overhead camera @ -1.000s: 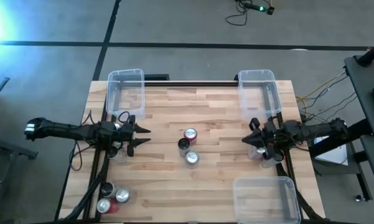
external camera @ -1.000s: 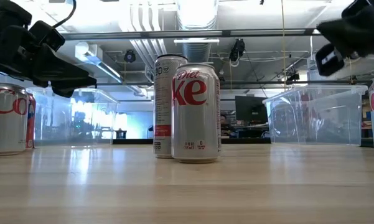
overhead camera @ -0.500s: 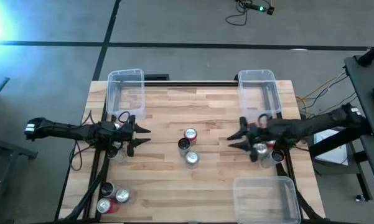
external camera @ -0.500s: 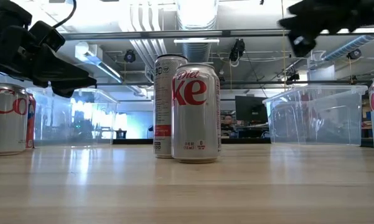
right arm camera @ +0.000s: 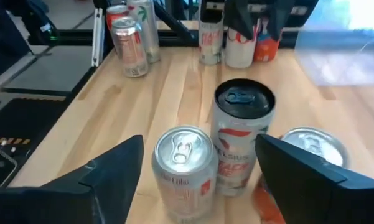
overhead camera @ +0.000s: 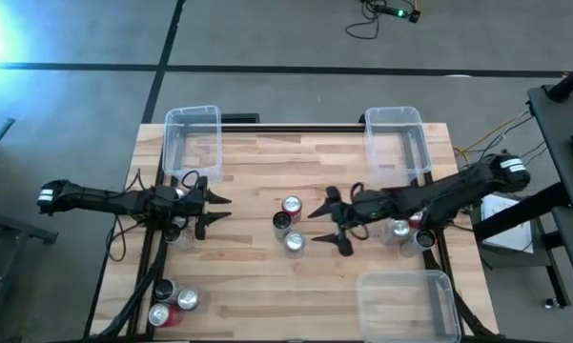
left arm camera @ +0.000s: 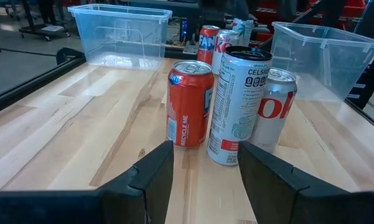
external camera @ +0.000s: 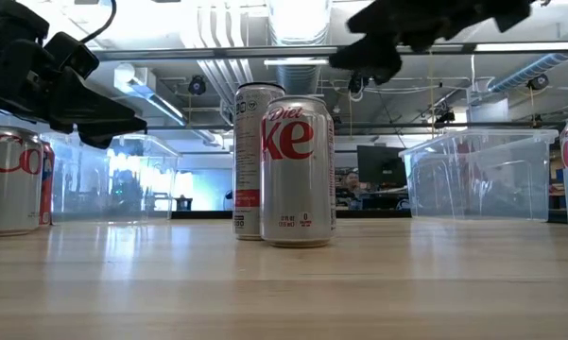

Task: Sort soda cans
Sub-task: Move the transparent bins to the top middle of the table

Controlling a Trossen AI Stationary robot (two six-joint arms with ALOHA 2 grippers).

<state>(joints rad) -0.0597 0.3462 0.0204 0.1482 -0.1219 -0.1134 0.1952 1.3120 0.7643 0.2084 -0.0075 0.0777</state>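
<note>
The right gripper [overhead camera: 336, 224] hangs spread wide and empty just right of the three soda cans [overhead camera: 288, 225] clustered mid-table. It looks like an approach: next, lower around one can and close. The left gripper [overhead camera: 213, 210], partly open, waits at left.

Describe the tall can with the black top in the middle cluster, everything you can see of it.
The tall can is a slim metal cylinder, pale white-grey with small print, red near its base, and a black lid with pull tab. It stands upright on the wooden table, mid-table, between a red can and a silver can, close against both. The right gripper hovers just beside the cluster, fingers spread, touching nothing.
</note>
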